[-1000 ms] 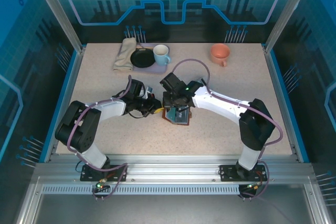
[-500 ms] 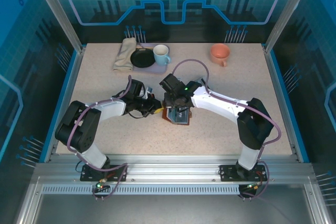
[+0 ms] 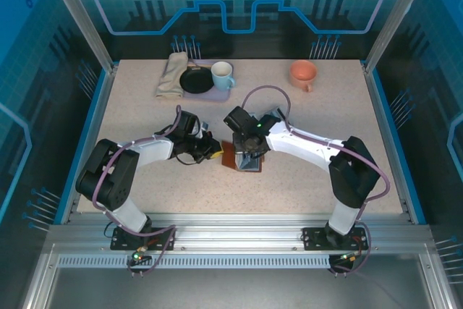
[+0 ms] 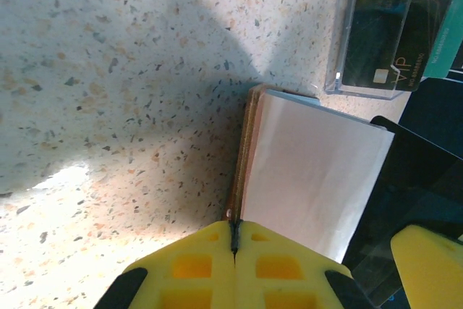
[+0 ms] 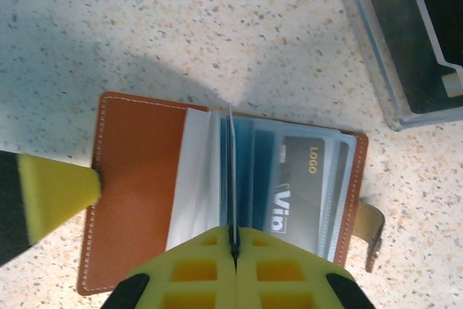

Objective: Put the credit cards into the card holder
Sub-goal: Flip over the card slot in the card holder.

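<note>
Fingers of the left gripper, pressed shut, are pinning the card holder open while the right gripper is pinching 1 card edge-on for its slot.

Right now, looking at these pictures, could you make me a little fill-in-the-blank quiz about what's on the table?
1. The open card holder is made of ___ leather.
2. The grey card in its sleeve shows the big letters ___.
3. The orange cup stands near the back ___ corner of the table.
4. The left tool and the right tool are both ___ (open or shut).
Missing words: brown; VIP; right; shut.
</note>
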